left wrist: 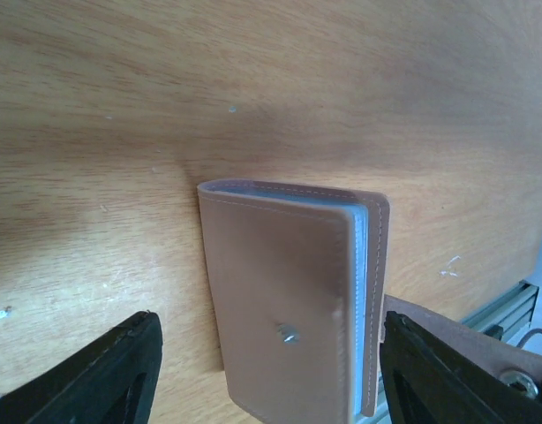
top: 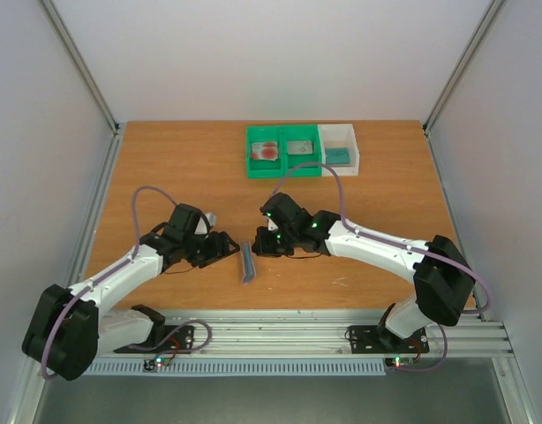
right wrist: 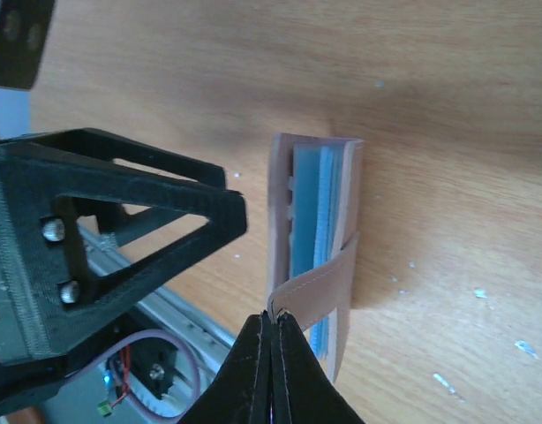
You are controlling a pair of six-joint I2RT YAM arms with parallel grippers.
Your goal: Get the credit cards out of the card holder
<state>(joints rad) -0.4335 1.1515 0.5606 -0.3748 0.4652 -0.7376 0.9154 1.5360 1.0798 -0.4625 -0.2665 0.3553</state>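
Note:
The card holder (top: pixel 246 262) stands on its edge on the table between my two grippers, folded, brownish-pink outside with blue-grey panels showing in the gap (right wrist: pixel 319 208). In the left wrist view its outer face (left wrist: pixel 280 291) carries a small metal stud. My left gripper (top: pixel 225 248) is open, its fingers (left wrist: pixel 108 371) both to the left of the holder (left wrist: pixel 269 358). My right gripper (right wrist: pixel 276 320) is shut on the holder's closing strap (right wrist: pixel 319 287); it also shows in the top view (top: pixel 259 246). A white card with red blotches (top: pixel 268 150), a grey-silver card (top: pixel 300 147) and a teal card (top: pixel 340 155) lie in the trays.
A green compartment tray (top: pixel 284 168) and a white one (top: pixel 353 148) stand side by side at the back of the table. The metal rail (top: pixel 297 331) with the arm bases runs along the near edge. Grey walls enclose both sides.

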